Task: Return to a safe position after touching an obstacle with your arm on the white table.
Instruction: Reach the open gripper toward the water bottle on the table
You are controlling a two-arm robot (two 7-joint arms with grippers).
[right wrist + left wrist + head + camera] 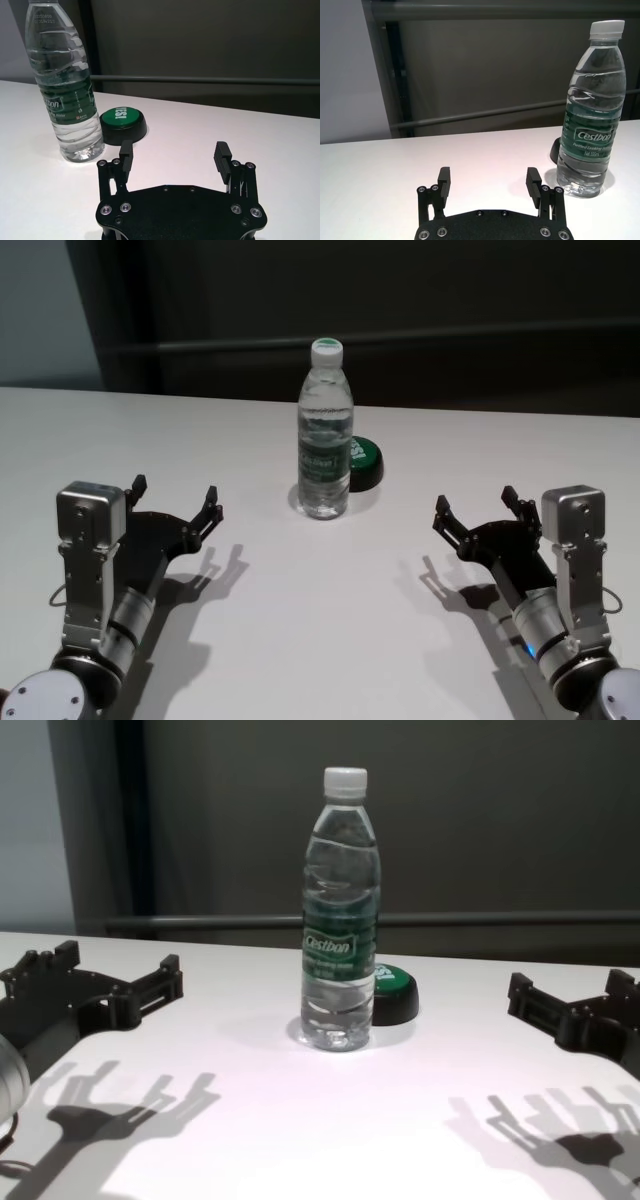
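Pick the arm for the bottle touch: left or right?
Left, marginally. Left end effector, open, has bare table between it and the bottle. Right end effector, open, is similarly far, but the green puck sits behind the bottle on its side.

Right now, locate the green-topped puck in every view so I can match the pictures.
Head view: green-topped puck sits just behind and to the right of the water bottle, partly hidden by it.
Chest view: peeks out at the bottle's lower right.
Left wrist view: only a dark sliver at the bottle's base.
Right wrist view: fully visible beside the bottle, beyond the right tool.
Shared landmark: the bottle.
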